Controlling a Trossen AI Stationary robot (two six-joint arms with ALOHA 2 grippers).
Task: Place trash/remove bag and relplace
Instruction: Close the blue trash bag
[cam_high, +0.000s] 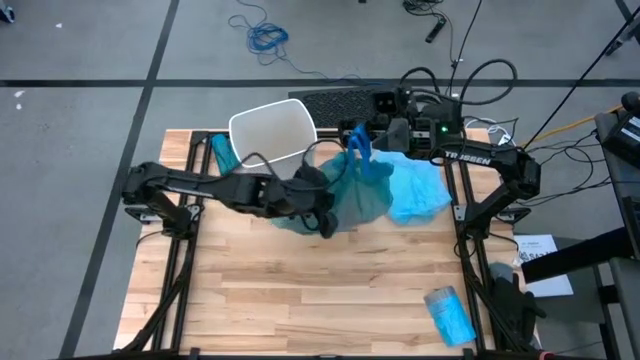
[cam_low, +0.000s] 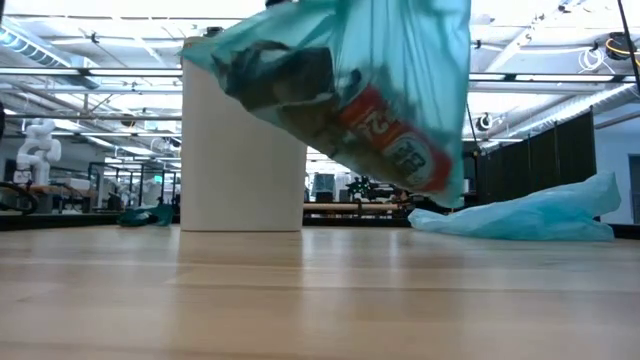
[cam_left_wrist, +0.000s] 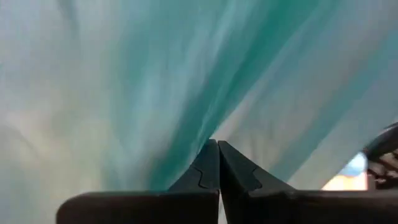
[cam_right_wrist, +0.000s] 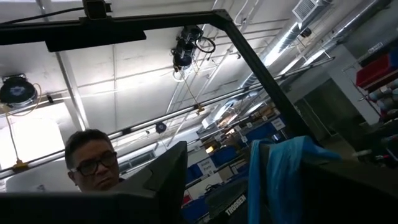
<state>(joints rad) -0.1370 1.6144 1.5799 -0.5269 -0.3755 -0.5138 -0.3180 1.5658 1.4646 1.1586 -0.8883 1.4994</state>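
- My left gripper (cam_left_wrist: 217, 163): fingers pressed together, pinching a fold of the teal bag's film; it sits over the middle of the table, just in front of the bin.
- Teal trash bag (cam_high: 355, 195): translucent, full, hanging from my two grippers clear of the tabletop; seen from table level it tilts, its lower corner toward the loose blue sheet.
- Trash inside the bag: a red-and-white labelled bottle (cam_low: 385, 135) lying aslant against the film, and a dark crumpled mass (cam_low: 280, 80) above it; the other pieces cannot be told apart.
- My right gripper (cam_high: 358, 140): at the back of the table, fingers partly apart around a bunched blue strip of the bag's top.
- White bin (cam_high: 272, 132): upright at the back of the table, just behind the bag, no liner visible in it.
- Pale blue plastic sheet (cam_high: 415, 185): lying crumpled on the table, right of the bag.
- Blue bag roll (cam_high: 450, 315): near the table's front right corner, well apart.
- Wooden table (cam_high: 300, 290).
- Person (cam_right_wrist: 93, 165): in the room beyond, in my right wrist view.
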